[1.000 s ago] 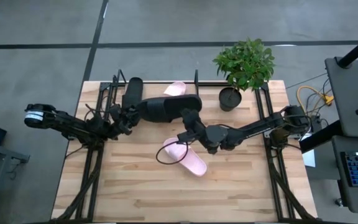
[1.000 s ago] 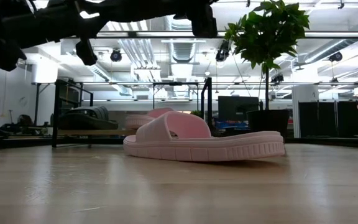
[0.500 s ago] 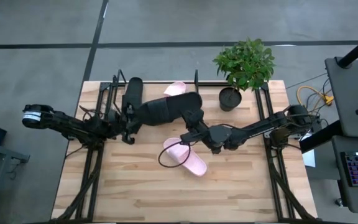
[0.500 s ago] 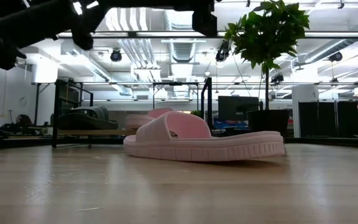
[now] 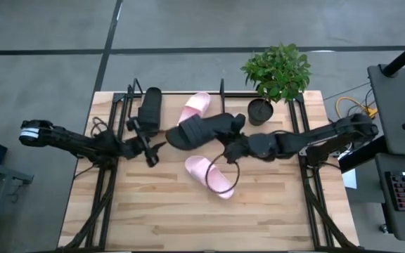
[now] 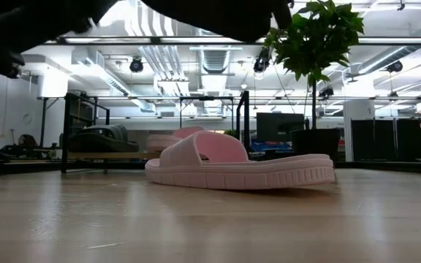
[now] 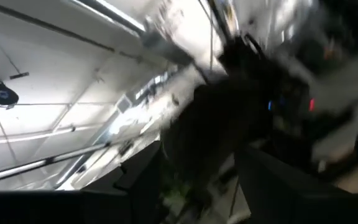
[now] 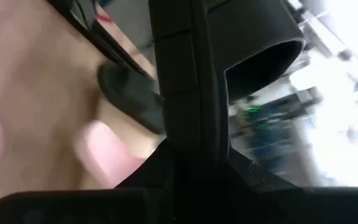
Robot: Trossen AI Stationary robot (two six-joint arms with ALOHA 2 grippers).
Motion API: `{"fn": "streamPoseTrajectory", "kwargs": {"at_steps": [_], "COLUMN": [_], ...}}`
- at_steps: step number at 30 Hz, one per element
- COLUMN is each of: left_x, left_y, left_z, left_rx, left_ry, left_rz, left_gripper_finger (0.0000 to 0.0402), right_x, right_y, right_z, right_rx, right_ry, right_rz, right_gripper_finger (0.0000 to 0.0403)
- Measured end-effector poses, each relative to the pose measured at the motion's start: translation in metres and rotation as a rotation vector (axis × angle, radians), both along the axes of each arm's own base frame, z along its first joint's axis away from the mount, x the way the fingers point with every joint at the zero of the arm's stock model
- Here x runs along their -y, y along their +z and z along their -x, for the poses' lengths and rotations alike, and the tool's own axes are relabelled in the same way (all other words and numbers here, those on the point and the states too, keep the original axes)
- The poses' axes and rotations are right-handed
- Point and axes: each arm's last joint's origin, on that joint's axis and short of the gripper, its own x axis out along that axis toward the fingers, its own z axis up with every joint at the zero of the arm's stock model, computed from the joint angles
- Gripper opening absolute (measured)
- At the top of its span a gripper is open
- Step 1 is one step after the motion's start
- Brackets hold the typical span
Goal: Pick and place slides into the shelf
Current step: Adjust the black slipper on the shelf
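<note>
R gripper (image 5: 232, 138) is clamped on a black slide (image 5: 201, 129), held above the table just in front of the shelf (image 5: 221, 89), prob so it can be carried in beside the black slide (image 5: 150, 107) and pink slide (image 5: 195, 107) already on the board. L gripper (image 5: 148, 147) sits open near the shelf's left end, holding nothing. Last pink slide (image 5: 211, 175) lies on the table (image 5: 153, 218) mid-front, not yet picked.

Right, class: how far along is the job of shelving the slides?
Done: one black slide and one pink slide lie on the shelf. In hand: the right gripper holds the second black slide. Left: the other pink slide, on the table; the left gripper is open beside the shelf.
</note>
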Motion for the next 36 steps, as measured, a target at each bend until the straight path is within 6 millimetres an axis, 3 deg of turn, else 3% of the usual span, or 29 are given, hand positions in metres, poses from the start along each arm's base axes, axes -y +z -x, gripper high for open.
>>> {"fn": "streamPoseTrajectory", "kwargs": {"at_steps": [9,14,22,36], "left_x": [-0.003,-0.006,-0.004,0.008], "left_y": [0.008,0.012,0.010,0.026], "left_z": [-0.018,-0.022,-0.038,-0.060], "left_rx": [-0.146,-0.192,-0.355,-0.448], "left_ry": [0.204,0.311,0.298,0.259], "left_rz": [-0.139,-0.122,-0.163,-0.189], "left_gripper_finger": [0.0185,0.0185,0.0185,0.0182], "right_x": [0.009,0.010,0.009,0.022], "right_y": [0.002,-0.007,-0.008,-0.008], "right_z": [0.009,0.010,0.011,0.010], "right_rx": [-0.048,-0.112,-0.128,-0.147], "right_ry": [0.006,-0.007,0.005,0.003], "right_rz": [-0.117,-0.141,-0.145,-0.187], "right_gripper_finger": [0.0065,0.0065,0.0065,0.0065]}}
